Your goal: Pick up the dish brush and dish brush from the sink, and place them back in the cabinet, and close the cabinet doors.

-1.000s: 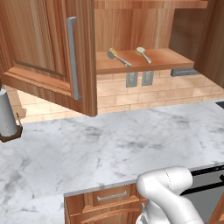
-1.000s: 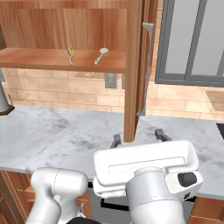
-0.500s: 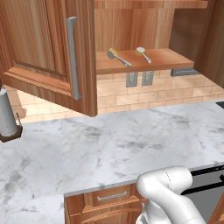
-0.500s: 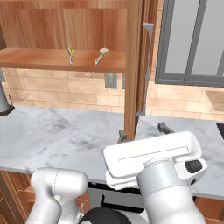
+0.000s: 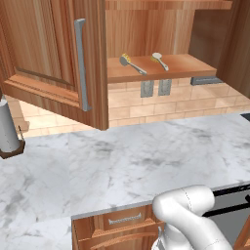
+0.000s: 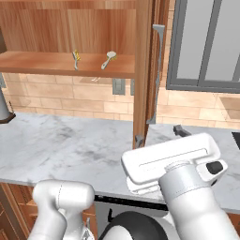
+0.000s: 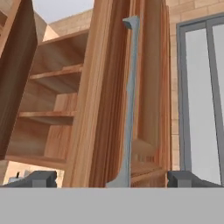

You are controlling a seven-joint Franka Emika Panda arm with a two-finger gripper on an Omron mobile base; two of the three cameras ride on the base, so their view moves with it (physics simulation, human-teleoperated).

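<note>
Both dish brushes lie on the open cabinet's lower shelf [image 5: 188,66]. The yellow-bristled one [image 5: 132,64] [image 6: 76,59] is on the left and the white-headed one [image 5: 159,60] [image 6: 108,59] on the right. The left cabinet door [image 5: 46,53] swings wide open. The right door [image 6: 143,70] [image 7: 103,109] stands edge-on, with its silver bar handle [image 6: 157,75] [image 7: 130,100]. My gripper [image 6: 159,135] [image 7: 113,179] is open and empty, just below and in front of that handle, which lines up between the fingertips [image 7: 40,178]. The sink is out of view.
A marble counter [image 5: 127,166] runs under the cabinet. A paper towel roll [image 5: 9,132] stands at its left end. A window [image 6: 206,42] sits right of the cabinet, and wall outlets [image 5: 154,88] are under the shelf. Drawer fronts [image 5: 119,222] lie below the counter edge.
My hand has moved a little up and to the right, closer to the right door's handle. The brushes and doors have not moved.
</note>
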